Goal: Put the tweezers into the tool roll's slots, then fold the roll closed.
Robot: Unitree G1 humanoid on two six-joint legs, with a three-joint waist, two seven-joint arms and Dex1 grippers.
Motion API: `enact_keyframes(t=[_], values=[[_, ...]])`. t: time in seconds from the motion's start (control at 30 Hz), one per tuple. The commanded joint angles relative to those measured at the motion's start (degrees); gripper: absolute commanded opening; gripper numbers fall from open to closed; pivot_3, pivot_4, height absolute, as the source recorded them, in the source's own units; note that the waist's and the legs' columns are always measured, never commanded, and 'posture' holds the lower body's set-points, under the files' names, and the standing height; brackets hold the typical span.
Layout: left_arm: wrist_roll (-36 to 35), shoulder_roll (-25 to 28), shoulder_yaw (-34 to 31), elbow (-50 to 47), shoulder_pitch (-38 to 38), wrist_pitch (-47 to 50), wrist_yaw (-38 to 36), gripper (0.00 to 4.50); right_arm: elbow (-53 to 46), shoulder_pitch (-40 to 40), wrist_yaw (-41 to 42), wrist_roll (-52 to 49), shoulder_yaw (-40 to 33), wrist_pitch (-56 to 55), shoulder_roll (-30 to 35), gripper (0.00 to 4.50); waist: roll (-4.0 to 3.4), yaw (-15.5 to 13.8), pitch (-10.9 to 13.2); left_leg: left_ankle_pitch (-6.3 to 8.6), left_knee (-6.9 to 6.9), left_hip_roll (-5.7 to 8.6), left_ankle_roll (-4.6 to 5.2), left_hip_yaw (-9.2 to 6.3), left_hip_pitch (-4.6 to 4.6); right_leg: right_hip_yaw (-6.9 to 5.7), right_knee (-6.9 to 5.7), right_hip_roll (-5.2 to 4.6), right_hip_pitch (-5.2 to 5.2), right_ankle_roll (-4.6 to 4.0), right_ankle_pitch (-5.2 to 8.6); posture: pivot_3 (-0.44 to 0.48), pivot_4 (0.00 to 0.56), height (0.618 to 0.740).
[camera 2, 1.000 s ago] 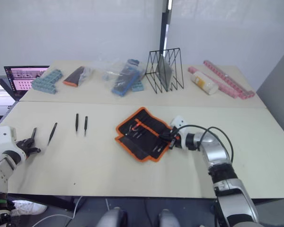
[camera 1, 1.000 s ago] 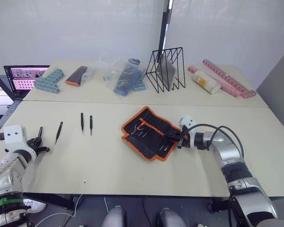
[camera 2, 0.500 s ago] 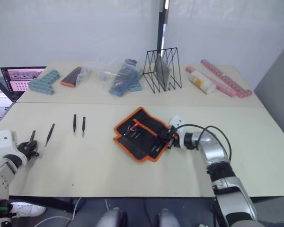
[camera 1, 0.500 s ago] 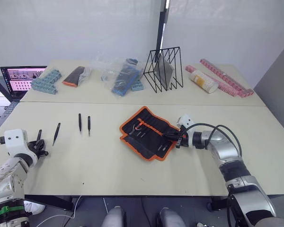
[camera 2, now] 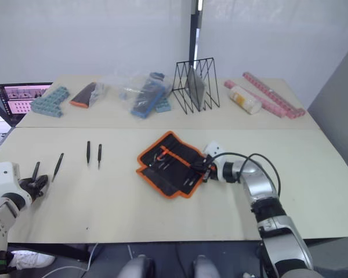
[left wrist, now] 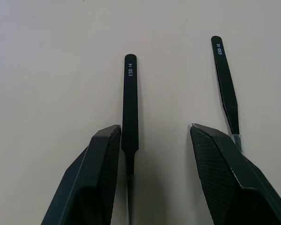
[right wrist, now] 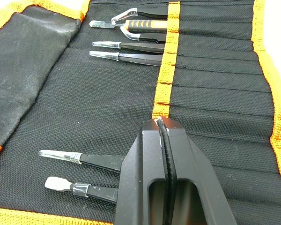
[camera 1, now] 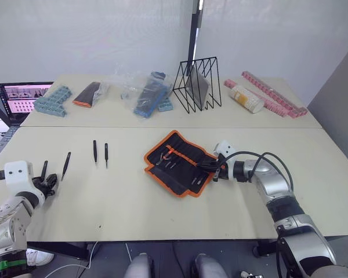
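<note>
The tool roll (camera 1: 178, 162) lies open at the middle of the near table (camera 1: 133, 197), several tweezers already tucked in its slots (right wrist: 210, 98). The right gripper (right wrist: 163, 123) rests on the slots, fingers pressed together. Four loose tweezers (camera 1: 94, 150) lie well to the left; white print reads "ESD-14" (left wrist: 130, 70) on one and "ESD-10" (left wrist: 218, 49) on another. The left gripper (left wrist: 154, 140) is spread around the ESD-14 one.

We see our right gripper (right wrist: 165, 125), fingers pressed together, over the open tool roll (right wrist: 215, 93), with several tweezers (right wrist: 126, 57) tucked into its slots (right wrist: 210, 70).
</note>
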State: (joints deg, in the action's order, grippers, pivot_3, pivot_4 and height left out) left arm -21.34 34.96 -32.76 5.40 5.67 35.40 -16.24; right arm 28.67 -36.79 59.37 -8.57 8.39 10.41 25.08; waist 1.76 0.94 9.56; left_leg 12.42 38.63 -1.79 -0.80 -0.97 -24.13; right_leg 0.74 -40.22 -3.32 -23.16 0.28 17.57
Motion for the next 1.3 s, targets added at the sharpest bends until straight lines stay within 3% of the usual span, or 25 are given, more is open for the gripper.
enact_keyframes(t=[0.03, 0.17, 0.27, 0.43, 0.47, 0.9, 1.1, 1.3], values=[[-0.86, -0.57, -0.71, -0.14, -1.06, 1.59, 0.14, 2.51, -0.1, 0.95, -0.25, 0.71, 0.32, 0.31, -0.21, 0.0, 0.0, -0.04, 0.0, 0.0, 0.0, 0.0, 0.0, 0.0, 0.0, 0.0, 0.0, 0.0, 0.0, 0.0, 0.0, 0.0, 0.15, 0.685], [-1.36, -0.7, -0.83, 1.28, -0.01, 1.34, 0.04, 2.51, 0.2, 0.66, -0.34, 0.75, 0.38, 0.23, -0.39, 0.0, 0.0, -0.06, 0.0, 0.0, 0.0, 0.0, 0.0, 0.0, 0.0, 0.0, 0.0, 0.01, 0.0, 0.0, 0.0, 0.0, 0.15, 0.685], [-1.68, -0.25, -0.94, 4.03, 1.81, 0.12, -0.72, 1.76, 0.22, 0.59, -0.38, 0.92, 0.63, 0.14, -0.52, 0.0, 0.0, -0.12, 0.0, 0.0, 0.0, 0.0, 0.0, 0.0, 0.02, -0.01, -0.01, 0.01, 0.0, 0.0, 0.0, 0.0, 0.15, 0.685], [-1.66, 1.1, -1.86, 5.66, 3.63, 0.13, -0.42, 0.09, 0.06, 0.56, -0.44, 1.26, 0.63, 0.09, -0.49, 0.0, -0.01, -0.42, 0.0, -0.01, 0.02, 0.06, 0.0, -0.01, 0.03, -0.05, 0.0, -0.01, 0.05, 0.0, 0.0, 0.0, 0.15, 0.685], [-1.78, 1.4, -2.06, 5.62, 3.88, 0.23, -0.45, 0.01, -0.01, 0.59, -0.45, 1.26, 0.6, 0.14, -0.46, 0.0, -0.01, -0.43, 0.0, -0.01, 0.03, 0.06, 0.0, -0.01, 0.03, -0.05, 0.0, -0.01, 0.05, 0.01, 0.0, 0.0, 0.15, 0.685], [-5.27, 6.25, -0.78, -6.34, 7.96, 4.16, -4.23, 0.01, -0.14, 1.29, -0.46, 1.06, -0.66, -0.24, 1.28, 0.0, 0.11, -0.39, 0.04, 0.0, 0.07, 0.05, 0.0, -0.13, -0.12, -0.13, 0.02, -0.01, -0.01, 0.01, -0.01, 0.0, 0.15, 0.685], [-4.53, 11.48, 7.28, -11.17, 13.74, 7.67, -7.97, 0.01, 0.54, 1.38, -0.27, 0.95, -1.24, -1.72, 2.83, 0.0, 0.12, -0.41, 0.05, -0.01, 0.07, 0.11, 0.0, -0.16, -0.14, -0.12, 0.05, 0.02, 0.01, 0.05, -0.03, 0.0, 0.15, 0.685], [-6.65, 11.26, 17.55, -14.19, 26.16, 13.92, -10.53, 0.01, -1.64, 3.84, 0.4, 0.3, -2.27, -1.75, 4.43, 0.0, 0.15, -0.74, 0.07, -0.01, 0.12, 0.14, 0.0, -0.18, -0.2, -0.1, 0.07, 0.13, 0.02, 0.11, -0.06, 0.0, 0.15, 0.685]])
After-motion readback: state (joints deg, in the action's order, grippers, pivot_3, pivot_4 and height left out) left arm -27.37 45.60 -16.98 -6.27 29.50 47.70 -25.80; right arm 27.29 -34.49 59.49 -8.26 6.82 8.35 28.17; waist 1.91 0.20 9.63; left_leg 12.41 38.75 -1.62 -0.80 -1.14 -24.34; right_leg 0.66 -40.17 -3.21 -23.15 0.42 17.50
